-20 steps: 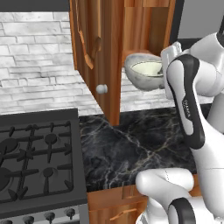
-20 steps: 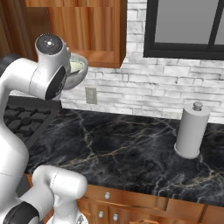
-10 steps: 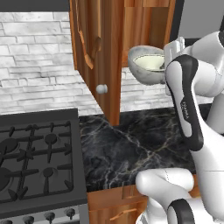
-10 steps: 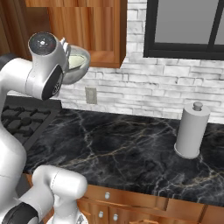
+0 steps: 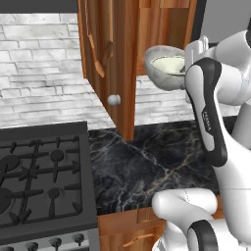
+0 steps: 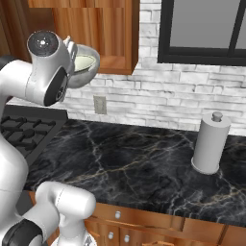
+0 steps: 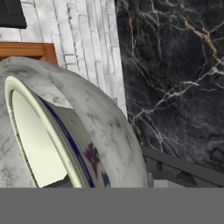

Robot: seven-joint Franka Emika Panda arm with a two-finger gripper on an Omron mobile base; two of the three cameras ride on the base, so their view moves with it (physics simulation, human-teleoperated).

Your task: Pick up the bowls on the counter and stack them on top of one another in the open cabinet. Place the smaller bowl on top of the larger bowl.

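Two nested bowls [image 5: 166,66], apparently.

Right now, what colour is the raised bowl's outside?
Speckled grey-white bowl, clearest in the hand view.

A black gas stove [image 5: 41,181] sits left, a grey paper-towel roll [image 6: 210,143] stands right, below a dark-framed window [image 6: 206,30].

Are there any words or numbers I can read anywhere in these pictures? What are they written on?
"FRANKA": my best reading of small dark letters running down the white robot arm in the left base view; too small to be sure.
The smaller bowl has a little purple and blue flower mark in the hand view, but that is a picture, not words.
No other words, numbers or signs.
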